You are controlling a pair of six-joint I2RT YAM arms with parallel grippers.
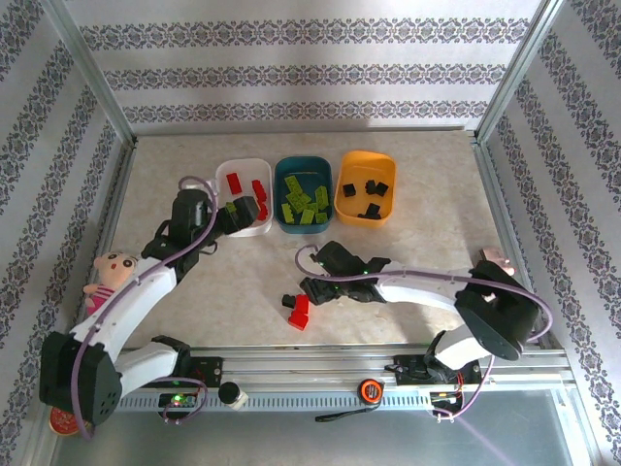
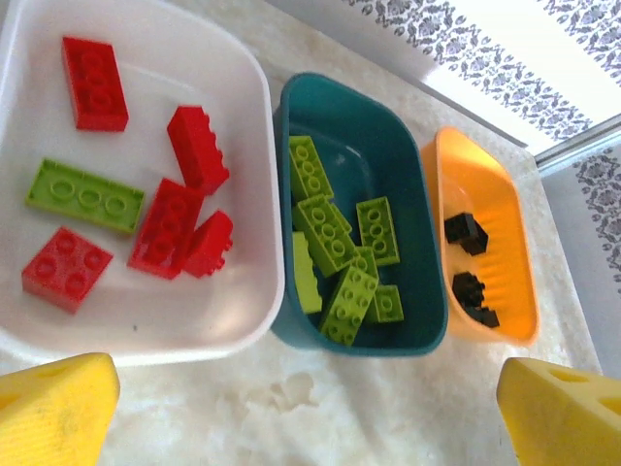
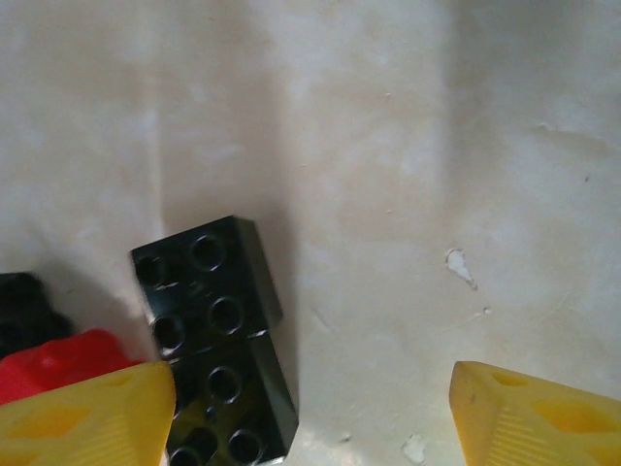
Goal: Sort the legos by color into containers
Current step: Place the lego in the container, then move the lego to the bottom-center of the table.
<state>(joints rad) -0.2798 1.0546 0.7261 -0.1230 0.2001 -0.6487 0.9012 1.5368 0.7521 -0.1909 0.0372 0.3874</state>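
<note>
Legos are filling the containers, left gripper hanging open above. Right gripper is gaping over a black brick.

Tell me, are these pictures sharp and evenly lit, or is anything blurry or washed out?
Top external view: bright, even light, only soft shadows under the arms. Left wrist view: the white tub is sharp, the yellow fingertips are blurred, the wall at top right is washed out. Right wrist view: slightly soft, the black brick throwing a shadow to its right.
</note>
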